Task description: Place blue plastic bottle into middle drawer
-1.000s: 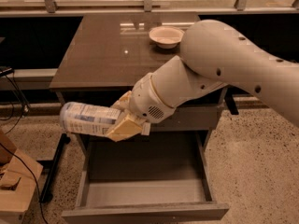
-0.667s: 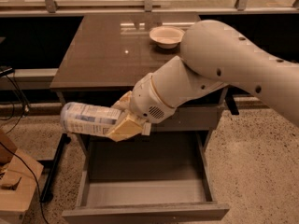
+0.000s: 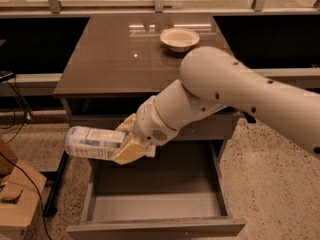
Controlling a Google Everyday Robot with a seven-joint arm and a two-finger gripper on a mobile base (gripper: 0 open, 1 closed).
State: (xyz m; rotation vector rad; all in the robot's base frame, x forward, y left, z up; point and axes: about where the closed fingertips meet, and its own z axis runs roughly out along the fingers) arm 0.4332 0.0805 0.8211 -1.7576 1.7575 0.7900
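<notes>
Desk [image 3: 110, 54] with bowl [image 3: 179, 38] behind; middle drawer [image 3: 155, 227] open, not loaded yet. Gripper [image 3: 127, 145] clamped on blue plastic bottle [image 3: 92, 143], horizontal, at drawer's 10 o'clock edge. Left to do: move over, release.

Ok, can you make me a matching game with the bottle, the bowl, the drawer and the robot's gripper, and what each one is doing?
Things:
1. blue plastic bottle
2. bowl
3. middle drawer
4. gripper

Places and states:
A. pulled open, below the tabletop
B. sitting on the tabletop, near its far edge
C. lying sideways in the air, past the drawer's left edge
D. above the drawer's left side, clamped on one end of the bottle

Pairs: 1-C, 2-B, 3-A, 4-D
</notes>
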